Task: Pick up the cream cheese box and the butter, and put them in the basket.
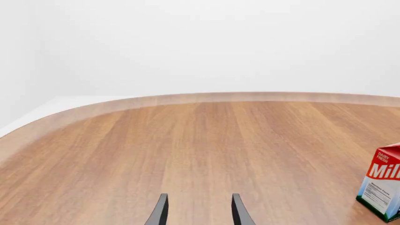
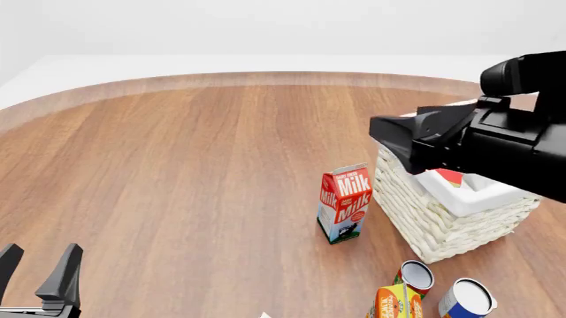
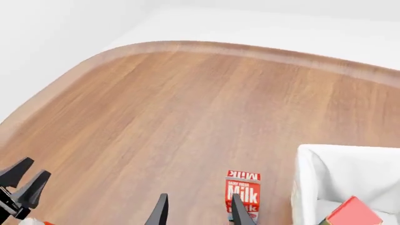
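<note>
Left gripper (image 2: 36, 271), 7 o'clock: jaws apart, holding nothing, above bare wooden surface (image 2: 177, 172). Milk carton (image 2: 344, 203), centre right: upright, just beside basket (image 2: 442, 225). Basket, 3 o'clock: butter (image 2: 450, 177) lies inside. Right gripper (image 3: 198, 211), above basket: jaws parted, empty. Cream cheese box: not identifiable.

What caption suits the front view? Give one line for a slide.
Right arm over the basket, the butter inside; milk carton beside it; left end effector open.
</note>
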